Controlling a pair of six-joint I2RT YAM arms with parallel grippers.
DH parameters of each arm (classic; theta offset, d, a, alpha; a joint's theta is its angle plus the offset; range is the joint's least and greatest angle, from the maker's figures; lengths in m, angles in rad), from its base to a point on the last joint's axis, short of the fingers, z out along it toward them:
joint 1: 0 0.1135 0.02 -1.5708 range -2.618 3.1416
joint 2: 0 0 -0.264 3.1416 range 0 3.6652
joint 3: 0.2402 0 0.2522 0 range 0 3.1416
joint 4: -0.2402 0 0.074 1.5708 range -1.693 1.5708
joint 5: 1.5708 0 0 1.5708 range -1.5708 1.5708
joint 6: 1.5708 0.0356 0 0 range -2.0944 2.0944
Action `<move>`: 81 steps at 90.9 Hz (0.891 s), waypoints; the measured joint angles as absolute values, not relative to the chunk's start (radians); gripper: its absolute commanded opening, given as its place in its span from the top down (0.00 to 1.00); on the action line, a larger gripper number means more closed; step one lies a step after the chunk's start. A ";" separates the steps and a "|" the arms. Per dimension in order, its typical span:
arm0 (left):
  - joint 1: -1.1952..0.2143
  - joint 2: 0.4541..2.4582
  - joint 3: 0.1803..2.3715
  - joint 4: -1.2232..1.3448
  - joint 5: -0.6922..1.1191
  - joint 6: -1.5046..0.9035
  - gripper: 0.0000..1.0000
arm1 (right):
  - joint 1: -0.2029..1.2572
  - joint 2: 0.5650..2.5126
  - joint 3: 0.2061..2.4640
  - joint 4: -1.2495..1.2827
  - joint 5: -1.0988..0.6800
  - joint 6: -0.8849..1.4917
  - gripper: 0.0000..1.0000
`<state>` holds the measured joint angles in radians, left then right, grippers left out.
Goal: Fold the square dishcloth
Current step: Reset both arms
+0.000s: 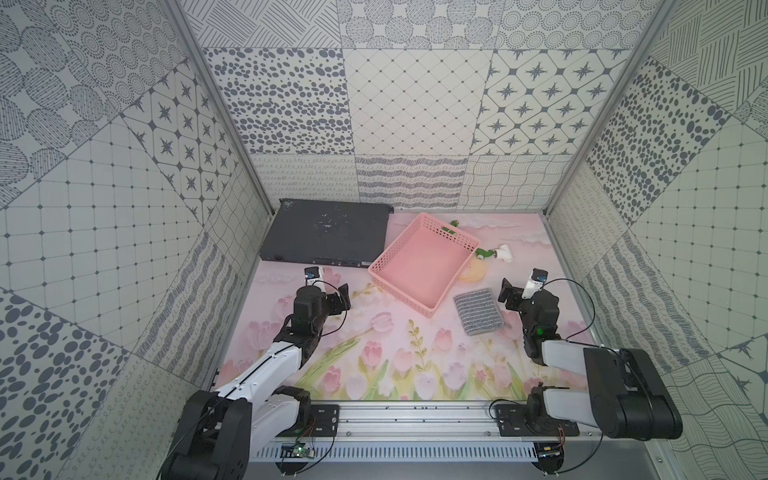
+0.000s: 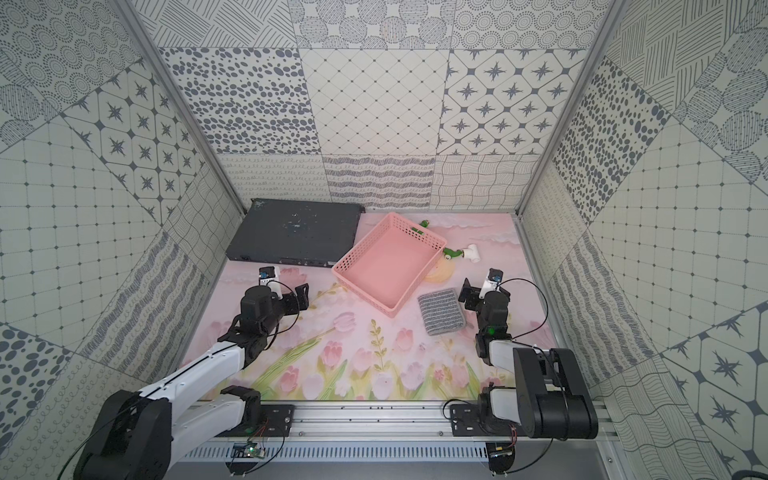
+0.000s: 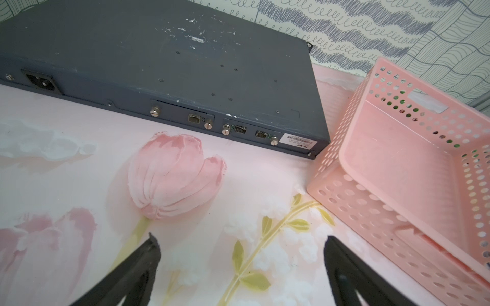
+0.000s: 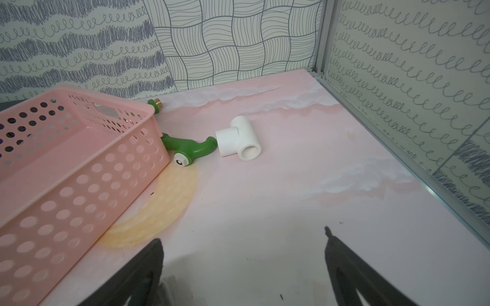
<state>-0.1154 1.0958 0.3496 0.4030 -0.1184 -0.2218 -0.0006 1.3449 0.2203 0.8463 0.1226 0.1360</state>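
The square dishcloth [image 1: 478,311] [image 2: 440,311], grey with thin pale stripes, lies as a compact, thick pad on the pink floral mat, just right of the pink basket's near corner in both top views. My right gripper [image 1: 509,296] [image 2: 467,296] [image 4: 242,235] stands open close to the cloth's right edge, with nothing between its fingers. My left gripper [image 1: 341,296] [image 2: 302,296] [image 3: 240,238] is open and empty too, over the mat left of the basket and far from the cloth. Neither wrist view clearly shows the cloth.
An empty pink perforated basket [image 1: 419,270] [image 3: 397,164] [image 4: 79,148] sits askew at mid-back. A dark grey network box [image 1: 324,232] [image 3: 159,66] lies back left. A green pipe fitting [image 4: 191,148] and a white T-fitting [image 4: 238,137] lie behind the basket's right corner. Patterned walls enclose the mat.
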 measured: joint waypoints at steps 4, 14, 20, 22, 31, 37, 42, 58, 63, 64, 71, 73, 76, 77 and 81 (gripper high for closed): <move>-0.111 1.104 0.344 0.421 -0.111 -0.215 0.01 | -0.001 1.379 0.224 0.888 0.117 0.131 0.03; -0.104 1.122 0.328 0.465 -0.092 -0.200 0.01 | -0.001 1.483 0.233 0.983 0.105 0.125 0.03; -0.102 1.134 0.320 0.490 -0.083 -0.188 0.01 | -0.001 1.546 0.238 1.032 0.099 0.123 0.03; -0.102 1.138 0.318 0.500 -0.079 -0.186 0.01 | -0.001 1.562 0.241 1.037 0.096 0.122 0.03; -0.099 1.161 0.304 0.543 -0.070 -0.172 0.01 | -0.001 1.570 0.261 1.025 0.093 0.122 0.03; -0.099 1.182 0.298 0.572 -0.068 -0.156 0.01 | -0.001 1.570 0.280 1.029 0.093 0.122 0.03; -0.099 1.201 0.296 0.595 -0.068 -0.140 0.01 | -0.001 1.570 0.287 1.034 0.093 0.122 0.03; -0.099 1.281 0.270 0.712 -0.068 -0.086 0.01 | -0.001 1.570 0.289 1.037 0.093 0.123 0.03; -0.099 1.316 0.262 0.751 -0.068 -0.072 0.01 | -0.001 1.570 0.289 1.036 0.093 0.123 0.03; -0.099 1.322 0.261 0.759 -0.067 -0.068 0.01 | -0.001 1.570 0.289 1.036 0.093 0.122 0.03; -0.099 1.372 0.257 0.811 -0.061 -0.050 0.01 | -0.001 1.570 0.289 1.037 0.093 0.122 0.03; -0.098 1.387 0.256 0.826 -0.059 -0.045 0.01 | -0.001 1.570 0.289 1.036 0.093 0.122 0.03; -0.098 1.409 0.256 0.847 -0.052 -0.038 0.01 | -0.001 1.570 0.289 1.037 0.093 0.122 0.03; -0.098 1.416 0.256 0.854 -0.050 -0.035 0.01 | -0.001 1.570 0.289 1.037 0.093 0.122 0.03; -0.096 1.446 0.258 0.876 -0.044 -0.026 0.01 | -0.001 1.570 0.289 1.037 0.093 0.122 0.03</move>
<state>-0.0956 1.4460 0.2584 0.8761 -0.0444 -0.0257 -0.0006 1.5700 0.2890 1.0367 0.0929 0.1223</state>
